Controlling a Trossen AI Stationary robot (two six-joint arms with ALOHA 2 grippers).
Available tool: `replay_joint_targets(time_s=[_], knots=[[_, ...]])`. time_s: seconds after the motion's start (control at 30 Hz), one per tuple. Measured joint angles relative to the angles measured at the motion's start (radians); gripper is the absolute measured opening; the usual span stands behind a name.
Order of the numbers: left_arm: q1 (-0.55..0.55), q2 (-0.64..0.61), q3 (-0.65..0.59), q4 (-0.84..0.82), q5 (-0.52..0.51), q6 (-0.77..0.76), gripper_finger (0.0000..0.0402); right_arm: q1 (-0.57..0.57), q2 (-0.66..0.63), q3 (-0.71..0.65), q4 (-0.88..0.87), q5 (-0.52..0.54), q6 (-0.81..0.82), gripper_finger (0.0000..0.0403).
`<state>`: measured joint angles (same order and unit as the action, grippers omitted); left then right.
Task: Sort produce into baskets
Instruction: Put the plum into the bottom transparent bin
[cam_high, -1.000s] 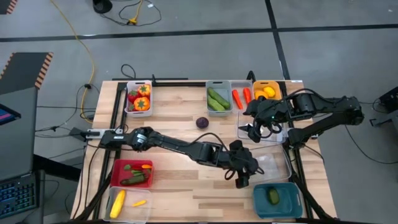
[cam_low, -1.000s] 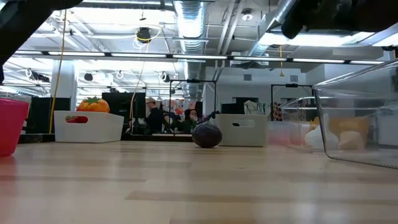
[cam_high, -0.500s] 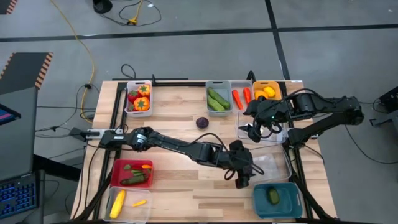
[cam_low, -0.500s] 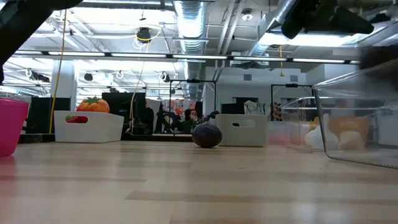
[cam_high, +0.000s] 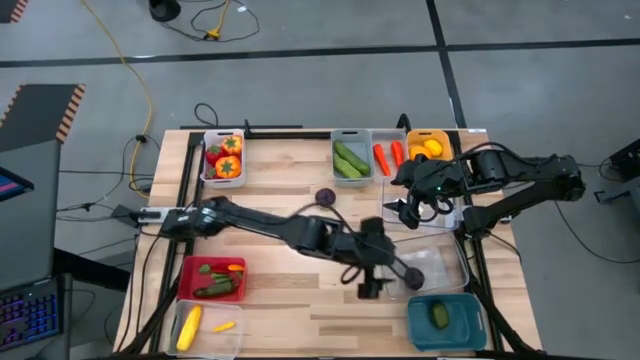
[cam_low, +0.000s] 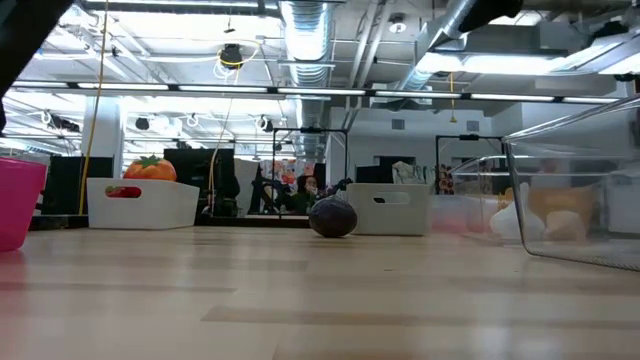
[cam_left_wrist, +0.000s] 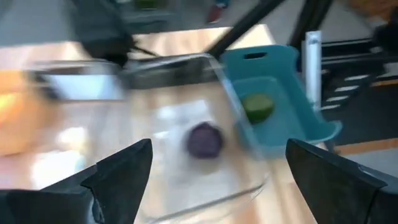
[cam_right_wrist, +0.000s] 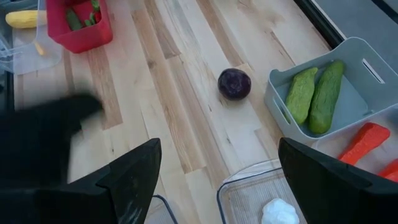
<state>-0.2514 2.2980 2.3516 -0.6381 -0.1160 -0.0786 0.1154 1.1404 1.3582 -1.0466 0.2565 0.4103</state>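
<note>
1. The left gripper sits low in the centre of the high view, just left of the clear basket. Its fingers stand wide apart and hold nothing.
2. A purple round lies on the floor of that clear basket, apart from the fingers. To its right in the left wrist view, a green piece lies in the teal basket.
3. The right gripper hovers at the right of the high view over a second clear basket holding a white garlic. Its fingers are spread wide and empty.
4. A second purple round rests loose on the table, upper centre, near the grey basket of cucumbers.
5. Judgement: a placement looks finished, and the step in hand is the release and retreat of the left arm.
6. Judgement: the next move calls for one open gripper to go down over the loose purple round, close on it and carry it to the clear basket with its match. Being round, it may roll if nudged.
</note>
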Motion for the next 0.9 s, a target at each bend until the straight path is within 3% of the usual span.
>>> replay_joint_targets(time_s=[0.3,0.47,0.63,0.9], knots=[[-0.047,-0.252,0.0,-0.308,-0.247,0.054,0.0357,0.0,0.0,0.0,-0.014,0.001,0.0,0.035],[-0.105,-0.349,0.0,-0.486,-0.385,0.005,0.0357,0.003,0.0,0.0,-0.017,0.003,0.0,0.035],[-0.223,-0.425,-0.001,-0.663,-0.635,-0.104,0.0357,0.001,0.0,0.0,-0.019,0.003,0.0,0.035],[-0.378,-0.457,-0.003,-0.938,-0.87,-0.4,0.0357,0.001,0.0,0.0,-0.018,0.003,0.0,0.035]])
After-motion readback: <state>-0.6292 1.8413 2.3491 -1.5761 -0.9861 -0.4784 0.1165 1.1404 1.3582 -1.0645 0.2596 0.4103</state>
